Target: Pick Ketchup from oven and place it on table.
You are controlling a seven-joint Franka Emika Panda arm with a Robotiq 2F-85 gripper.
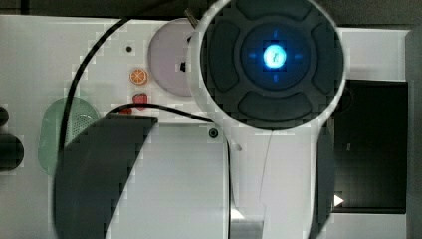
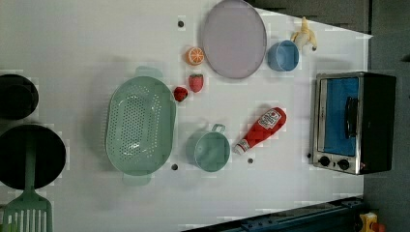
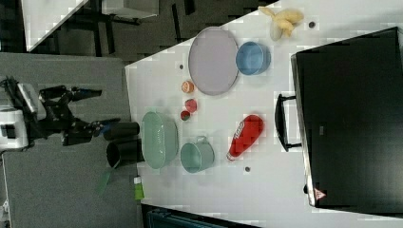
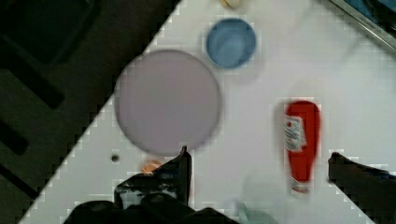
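The ketchup (image 2: pixel 261 129) lies on its side on the white surface (image 2: pixel 72 38), out of the oven (image 2: pixel 355 122), with its white cap toward the green mug (image 2: pixel 212 150) and its base angled toward the oven door. In the left view it rests between the mug and the oven, touching neither, and a small dark hole in the surface sits just below its cap. The oven door is shut — blue glass, dark handle and two knobs all face left in the left view.

The gripper (image 4: pixel 259 170) is open: in the wrist view its two dark fingers (image 4: pixel 180 175) stand wide apart, with the ketchup seen between them nearer one finger, and nothing is held. In the top view the arm's round head with its blue light blocks much of the scene.

Around the bottle, in the left view: one lilac plate (image 2: pixel 234 38) near the top edge, one blue cup (image 2: pixel 283 55) just to its right, and one peeled banana (image 2: pixel 304 35) beyond the cup at the surface's corner. One orange slice (image 2: pixel 195 56) lies just left of the plate, with two strawberries (image 2: pixel 195 82) below it — the smaller one near the rim of the one green colander (image 2: pixel 140 126). The mug stands just right of the colander. At the left view's left edge are two black round things (image 2: pixel 19 96) and one green spatula (image 2: pixel 29 208).
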